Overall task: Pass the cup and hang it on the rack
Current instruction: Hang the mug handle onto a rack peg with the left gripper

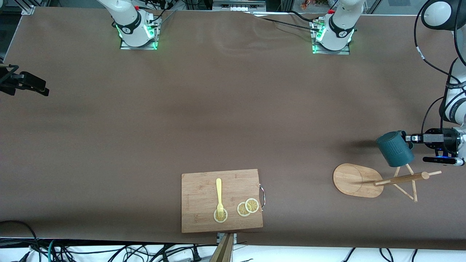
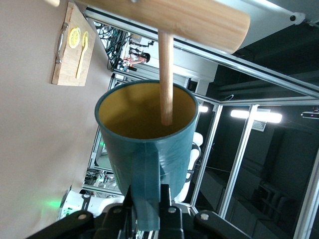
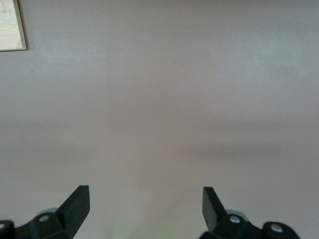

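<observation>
My left gripper (image 1: 409, 138) is shut on the loop handle of the dark teal cup (image 1: 395, 149) and holds it tipped on its side over the rack's pegs. In the left wrist view the handle sits between the fingers of the left gripper (image 2: 147, 191). There a thin peg (image 2: 166, 74) from the rack's post (image 2: 189, 20) overlaps the cup's yellowish mouth (image 2: 139, 114). The bamboo rack (image 1: 358, 180) stands on its oval base toward the left arm's end. My right gripper (image 3: 145, 199) is open and empty over bare table at the right arm's end (image 1: 25, 82).
A rectangular wooden cutting board (image 1: 222, 200) lies near the front edge of the table, with a yellow fork (image 1: 219, 196) and lemon slices (image 1: 247, 207) on it. It also shows in the left wrist view (image 2: 75, 45). Brown cloth covers the table (image 1: 233, 109).
</observation>
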